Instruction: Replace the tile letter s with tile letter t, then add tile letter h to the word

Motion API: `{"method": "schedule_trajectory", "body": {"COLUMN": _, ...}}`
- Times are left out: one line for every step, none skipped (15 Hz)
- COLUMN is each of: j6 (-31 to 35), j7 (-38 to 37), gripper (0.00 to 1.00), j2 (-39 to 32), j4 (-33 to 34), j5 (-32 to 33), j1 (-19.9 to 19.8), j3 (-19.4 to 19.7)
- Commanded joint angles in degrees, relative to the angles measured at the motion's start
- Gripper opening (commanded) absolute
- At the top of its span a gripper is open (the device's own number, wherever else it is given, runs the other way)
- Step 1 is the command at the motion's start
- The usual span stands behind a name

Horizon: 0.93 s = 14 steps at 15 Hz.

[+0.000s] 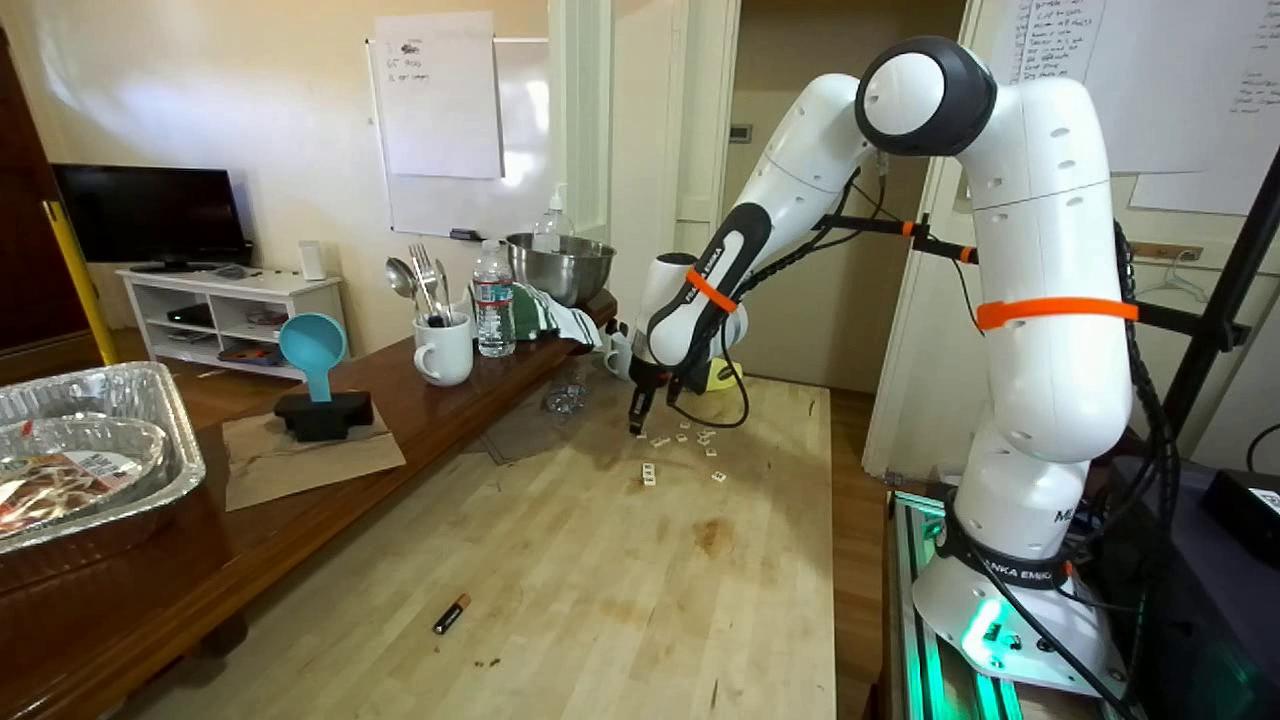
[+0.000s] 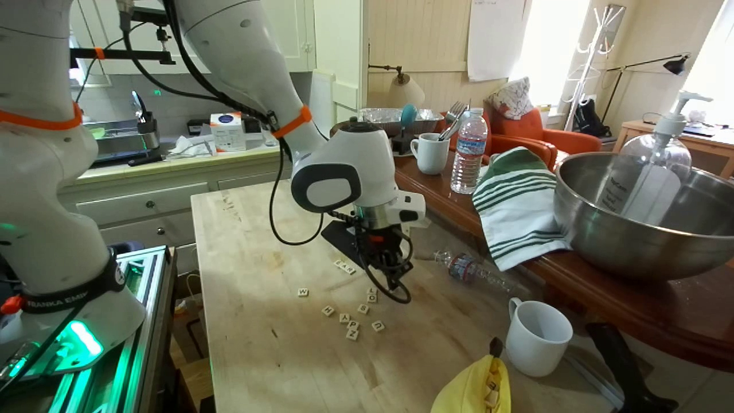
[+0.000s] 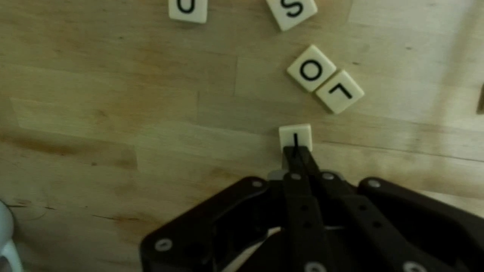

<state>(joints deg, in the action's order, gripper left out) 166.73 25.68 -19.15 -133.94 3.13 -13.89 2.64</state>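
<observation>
We had the pincer closed, fingers together on nothing, and right there under its tips sat the half-hidden tile! Touching or just clear, we couldn't tell. The one stroke on show could have been a T or an I; we backed the T. Square, no long axis, but that stroke ran in line with the fingers. Sweeping from the left: a white mug, well off to the pincer's left and a little behind; what looked like a U tile, ahead and left; then the S tile, straight ahead, apart from any row, so we reckoned that its removal was already done. Ahead and right came the O tile and, nearer the pincer, the L tile, side by side. And farther right, in an exterior view, lay the short row, our bet for the word, letters too small to read. That was the way the tile needed to go, we judged, and the L's corner crowded the path, easy to knock. Farther ahead was the W tile; the H we couldn't pick out.
</observation>
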Motion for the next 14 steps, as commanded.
{"method": "schedule_trajectory", "body": {"j6": -2.33, "j7": -2.65, "gripper": 0.0, "j2": -1.62, "j4": -0.47, "j5": 1.63, "j1": 1.62, "j3": -0.42}}
{"method": "schedule_trajectory", "body": {"j6": -2.38, "j7": -2.68, "gripper": 0.0, "j2": -1.44, "j4": -0.66, "j5": 1.58, "j1": 1.77, "j3": -0.6}}
{"method": "schedule_trajectory", "body": {"j6": -2.77, "j7": -2.63, "gripper": 0.0, "j2": -1.13, "j4": -0.96, "j5": 1.27, "j1": 1.87, "j3": -0.89}}
{"method": "schedule_trajectory", "body": {"j6": -3.85, "j7": -3.22, "gripper": 0.0, "j2": -0.93, "j4": -0.96, "j5": 1.56, "j1": 2.46, "j3": -0.59}}
{"method": "schedule_trajectory", "body": {"j6": -5.17, "j7": -3.03, "gripper": 0.0, "j2": -0.61, "j4": -0.95, "j5": 1.13, "j1": 2.38, "j3": -1.02}}
{"method": "schedule_trajectory", "body": {"j6": -5.83, "j7": -3.14, "gripper": 0.0, "j2": -0.16, "j4": -1.15, "j5": 0.93, "j1": 2.5, "j3": -1.1}}
{"method": "schedule_trajectory", "body": {"j6": -7.13, "j7": -2.68, "gripper": 0.0, "j2": 0.32, "j4": -1.28, "j5": 0.19, "j1": 2.26, "j3": -1.7}}
{"method": "schedule_trajectory", "body": {"j6": -8.22, "j7": -2.71, "gripper": 0.0, "j2": 0.76, "j4": -1.43, "j5": -0.12, "j1": 2.33, "j3": -1.87}}
{"method": "schedule_trajectory", "body": {"j6": -9.28, "j7": -2.78, "gripper": 0.0, "j2": 1.1, "j4": -1.53, "j5": -0.36, "j1": 2.4, "j3": -2.03}}
{"method": "schedule_trajectory", "body": {"j6": -10.54, "j7": -3.1, "gripper": 0.0, "j2": 1.41, "j4": -1.53, "j5": -0.52, "j1": 2.6, "j3": -2.08}}
{"method": "schedule_trajectory", "body": {"j6": -11.04, "j7": -3.69, "gripper": 0.0, "j2": 1.57, "j4": -1.61, "j5": -0.41, "j1": 2.91, "j3": -1.92}}
{"method": "schedule_trajectory", "body": {"j6": -11.7, "j7": -3.59, "gripper": 0.0, "j2": 1.69, "j4": -1.59, "j5": -0.89, "j1": 2.88, "j3": -2.19}}
{"method": "schedule_trajectory", "body": {"j6": -12.1, "j7": -3.59, "gripper": 0.0, "j2": 1.78, "j4": -1.59, "j5": -1.16, "j1": 2.94, "j3": -2.31}}
{"method": "schedule_trajectory", "body": {"j6": -12.2, "j7": -3.48, "gripper": 0.0, "j2": 1.88, "j4": -1.67, "j5": -1.55, "j1": 2.95, "j3": -2.44}}
